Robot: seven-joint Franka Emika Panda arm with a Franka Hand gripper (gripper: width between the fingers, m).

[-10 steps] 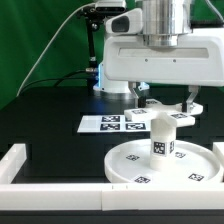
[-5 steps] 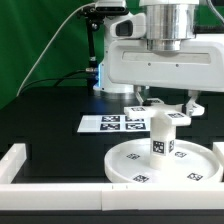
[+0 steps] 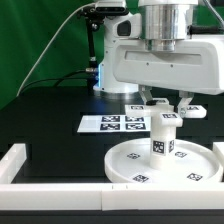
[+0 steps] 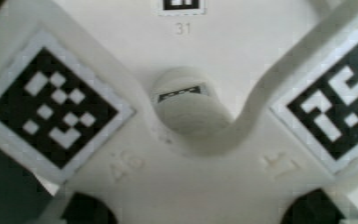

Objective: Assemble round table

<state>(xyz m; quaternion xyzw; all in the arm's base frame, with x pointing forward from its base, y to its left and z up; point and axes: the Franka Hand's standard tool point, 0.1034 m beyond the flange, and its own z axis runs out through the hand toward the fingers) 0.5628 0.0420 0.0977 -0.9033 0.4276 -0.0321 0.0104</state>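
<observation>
The exterior view takes in the whole scene: the black table (image 3: 50, 120), the long white border rail (image 3: 50, 167) along its near edge, and the large white rimmed round plastic disc (image 3: 135, 165) lying flat at the near right with square black-and-white tags on its face. This view shows the short white cylindrical leg (image 3: 163, 136) standing upright on the disc's centre and, just beyond the disc to the left, the flat white marker board (image 3: 112, 123). The wrist view looks straight down instead, showing the small white cross-shaped foot (image 4: 179, 100) from above, its tagged arms spreading outward. In the exterior view that foot sits at the leg's top, directly beneath the white arm's wrist. The two-finger gripper (image 3: 166, 106) hangs vertically over the leg, its dark fingers (image 3: 145, 98) closed halfway onto the foot's arms, gripping it.
</observation>
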